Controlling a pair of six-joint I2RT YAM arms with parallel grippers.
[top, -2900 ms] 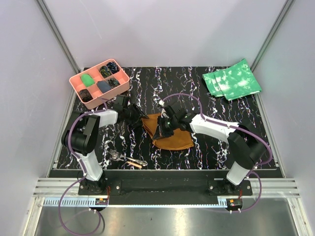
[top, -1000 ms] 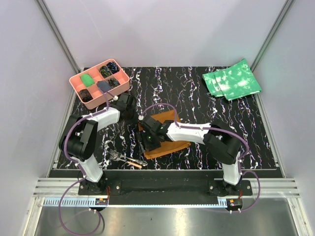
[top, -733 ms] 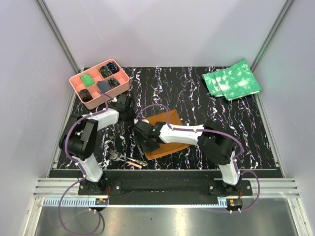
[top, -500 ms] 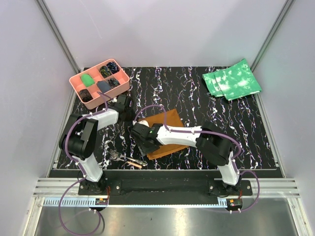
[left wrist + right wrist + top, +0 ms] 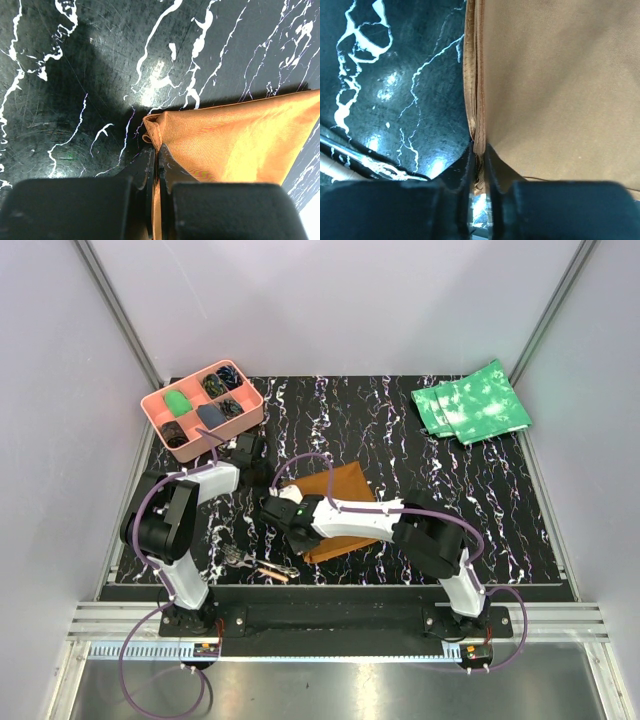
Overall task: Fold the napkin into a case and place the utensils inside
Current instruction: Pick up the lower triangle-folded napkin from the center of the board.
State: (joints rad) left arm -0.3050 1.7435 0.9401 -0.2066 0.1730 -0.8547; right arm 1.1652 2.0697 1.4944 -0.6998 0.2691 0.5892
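From above, the napkin [image 5: 340, 502] lies folded near the middle of the bench [image 5: 400, 430], with the utensils [image 5: 262, 566] near it toward the front left. In the left wrist view, the left pincer [image 5: 155, 156] is clenched on the napkin's bunched corner. In the right wrist view, the right pincer [image 5: 479, 159] is grasping the napkin's layered edge, the utensils close by.
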